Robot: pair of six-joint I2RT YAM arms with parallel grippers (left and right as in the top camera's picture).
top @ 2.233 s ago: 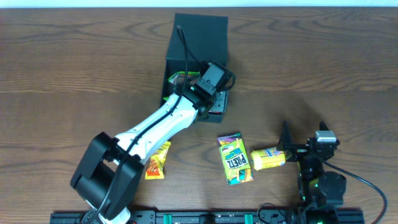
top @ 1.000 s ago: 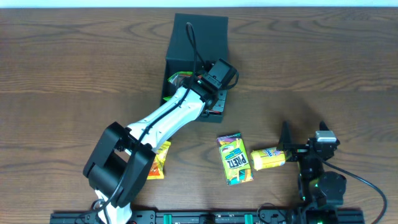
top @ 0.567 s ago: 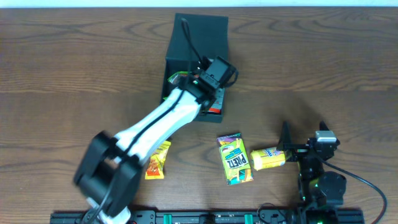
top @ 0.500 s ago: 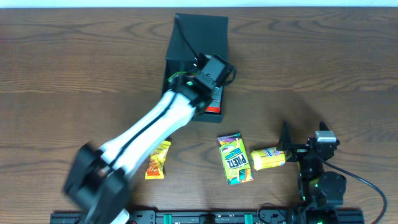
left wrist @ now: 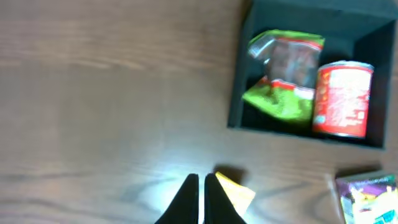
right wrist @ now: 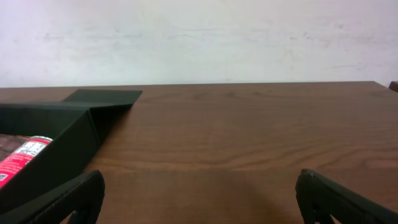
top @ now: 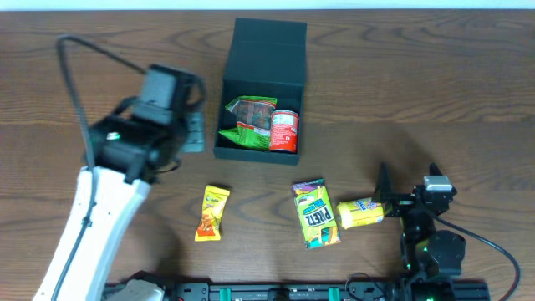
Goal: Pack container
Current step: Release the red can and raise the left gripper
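Observation:
The dark teal container [top: 267,50] stands open at the back centre, its wall [left wrist: 239,74] in the left wrist view and its side [right wrist: 62,134] in the right wrist view. Inside lie a green packet [top: 247,119] [left wrist: 283,74] and a red can [top: 285,131] [left wrist: 342,96] [right wrist: 22,155]. My left gripper [top: 194,132] [left wrist: 200,185] hovers left of the container, shut and empty, behind a yellow-orange packet [top: 211,213] [left wrist: 236,191]. At the front right my right gripper [top: 408,180] [right wrist: 202,199] stands wide open with nothing between its fingers.
A green pretzel packet [top: 315,214] [left wrist: 367,193] and a yellow cylinder [top: 361,212] lie in front of the container, just left of the right arm. The container's lid flap [right wrist: 102,96] lies flat behind it.
My left arm has pulled out of the container and swung left. The red can and the green packet, earlier covered by the arm, show inside. The right arm has not moved.

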